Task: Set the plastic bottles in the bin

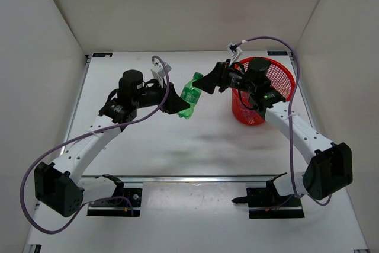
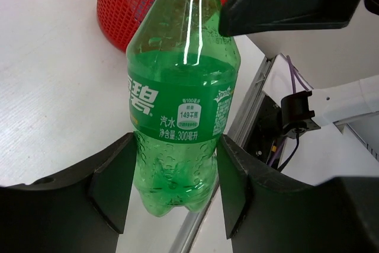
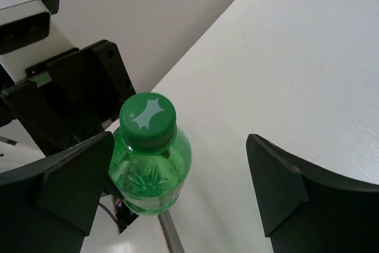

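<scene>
An all-green plastic bottle [image 1: 190,96] hangs above the table's middle. My left gripper [image 1: 182,102] is shut on its lower body; in the left wrist view the fingers [image 2: 112,188] press both sides of the bottle [image 2: 180,105]. My right gripper [image 1: 204,82] is open, its jaws wide on either side of the green cap [image 3: 148,121], with the left finger [image 3: 77,188] close to the bottle's shoulder. The red mesh bin [image 1: 253,112] stands upright to the right, behind the right gripper; it also shows in the left wrist view [image 2: 115,10]. No other bottles are in view outside the bin.
White walls close in the table on three sides. A metal rail [image 1: 189,177] runs along the near edge by the arm bases. Purple cables [image 1: 284,42] loop above both arms.
</scene>
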`<state>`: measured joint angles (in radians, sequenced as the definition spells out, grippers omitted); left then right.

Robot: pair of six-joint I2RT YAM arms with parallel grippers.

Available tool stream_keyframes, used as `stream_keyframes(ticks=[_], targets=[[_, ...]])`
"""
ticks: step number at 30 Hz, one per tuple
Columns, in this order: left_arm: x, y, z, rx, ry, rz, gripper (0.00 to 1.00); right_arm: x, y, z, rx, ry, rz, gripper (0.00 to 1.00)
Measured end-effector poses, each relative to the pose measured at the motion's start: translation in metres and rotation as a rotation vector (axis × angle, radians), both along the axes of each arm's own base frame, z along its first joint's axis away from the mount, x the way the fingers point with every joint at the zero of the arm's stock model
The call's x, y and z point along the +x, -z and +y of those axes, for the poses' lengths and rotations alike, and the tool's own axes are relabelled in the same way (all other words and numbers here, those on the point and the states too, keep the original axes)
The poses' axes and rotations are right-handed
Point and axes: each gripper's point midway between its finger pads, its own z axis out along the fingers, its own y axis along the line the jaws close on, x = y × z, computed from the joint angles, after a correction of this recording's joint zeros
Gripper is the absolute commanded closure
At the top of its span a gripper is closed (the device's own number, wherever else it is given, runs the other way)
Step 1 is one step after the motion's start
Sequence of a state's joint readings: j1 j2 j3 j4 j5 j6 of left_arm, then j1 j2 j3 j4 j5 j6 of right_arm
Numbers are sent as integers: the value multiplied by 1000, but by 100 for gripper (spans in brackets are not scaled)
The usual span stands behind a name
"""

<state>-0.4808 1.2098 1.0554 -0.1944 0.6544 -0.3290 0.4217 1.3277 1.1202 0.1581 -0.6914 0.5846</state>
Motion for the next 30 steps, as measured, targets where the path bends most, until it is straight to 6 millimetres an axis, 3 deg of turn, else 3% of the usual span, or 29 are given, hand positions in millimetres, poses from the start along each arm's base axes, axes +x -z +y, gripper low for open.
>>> stream_keyframes(ticks=[6,9,13,16,17,18,20,22,23,24,30], targets=[[-10,5,-2,4,18,24,74,6,7,16,21,-6,8,20],[-15,8,-3,9,29,35,76,4,8,25,29,-22,4,45],[-16,15,-1,20,21,58,77,1,6,33,38,-29,-4,67],[-16,16,-1,24,21,59,79,0,2,36,53,-19,-5,92],[-16,16,-1,23,20,61,77,1,1,36,53,-15,-7,95],[-16,15,-1,20,18,60,72,2,1,36,54,-6,-9,100],[-14,13,0,11,12,60,70,4,0,35,57,9,-5,100],[-14,12,-1,6,11,60,52,5,0,33,59,20,-2,99],[-14,12,-1,4,11,57,16,5,-1,32,59,24,0,100],[-13,11,-2,1,7,60,1,6,-1,31,57,30,-2,100],[-4,13,15,75,-100,61,1,34,7,-2,-7,167,-25,100]])
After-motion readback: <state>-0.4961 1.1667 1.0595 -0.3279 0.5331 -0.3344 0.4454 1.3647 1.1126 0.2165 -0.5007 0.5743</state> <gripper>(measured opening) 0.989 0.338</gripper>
